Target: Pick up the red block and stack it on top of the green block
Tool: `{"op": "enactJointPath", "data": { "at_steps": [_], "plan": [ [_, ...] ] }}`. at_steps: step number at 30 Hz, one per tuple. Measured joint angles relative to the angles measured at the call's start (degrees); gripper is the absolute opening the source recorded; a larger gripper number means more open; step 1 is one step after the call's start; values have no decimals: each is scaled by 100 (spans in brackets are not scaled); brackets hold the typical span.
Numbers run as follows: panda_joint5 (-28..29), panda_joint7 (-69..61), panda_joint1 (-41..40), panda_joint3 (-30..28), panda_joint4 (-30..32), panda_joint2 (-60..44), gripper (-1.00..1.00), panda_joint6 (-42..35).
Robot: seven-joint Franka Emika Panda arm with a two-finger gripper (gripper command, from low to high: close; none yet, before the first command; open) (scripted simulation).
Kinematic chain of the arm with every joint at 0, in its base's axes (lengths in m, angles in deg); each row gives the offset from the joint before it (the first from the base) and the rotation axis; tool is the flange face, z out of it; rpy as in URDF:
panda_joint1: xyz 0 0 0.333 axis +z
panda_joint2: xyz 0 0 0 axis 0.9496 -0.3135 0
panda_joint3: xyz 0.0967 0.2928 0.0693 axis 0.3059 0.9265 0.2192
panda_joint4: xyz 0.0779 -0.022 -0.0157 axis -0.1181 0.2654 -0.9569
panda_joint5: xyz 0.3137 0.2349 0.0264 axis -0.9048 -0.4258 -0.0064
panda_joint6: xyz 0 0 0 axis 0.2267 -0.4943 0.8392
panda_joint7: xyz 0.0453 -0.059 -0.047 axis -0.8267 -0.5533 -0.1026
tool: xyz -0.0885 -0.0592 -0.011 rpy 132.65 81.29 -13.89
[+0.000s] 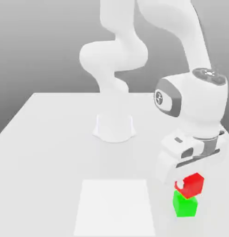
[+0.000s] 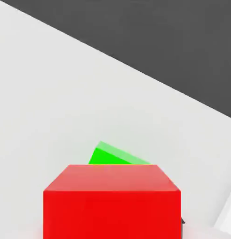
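The gripper [image 1: 185,184] hangs low over the table [image 1: 51,139], near the table's front edge on the exterior view's right, and its fingers pinch the red block [image 1: 193,185], which sits between them, turned at an angle to the cube below. Directly beneath the gripper stands the green block [image 1: 185,205], resting on the table; the red block's underside is at the green block's top face, though whether the two touch or a thin gap remains cannot be told. In the hand view the red block [image 2: 111,205] sits close in front of the camera, and a wedge of the green block [image 2: 112,156] peeks out from behind its upper edge, so the lower cube is offset or rotated against the held one. To the side of the gripper, toward the exterior view's left, a flat pale square patch [image 1: 115,207] lies on the table, well clear of both cubes. Farther behind the gripper rises the arm's round white base [image 1: 114,127]. Nothing stands between the gripper and the green block besides the held cube itself.
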Motion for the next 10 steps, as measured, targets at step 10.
{"op": "enactJointPath", "data": {
  "at_steps": [10],
  "plan": [
    [-233, -166, -34, 77, 31, 694, 100, -655]
  ]
}}
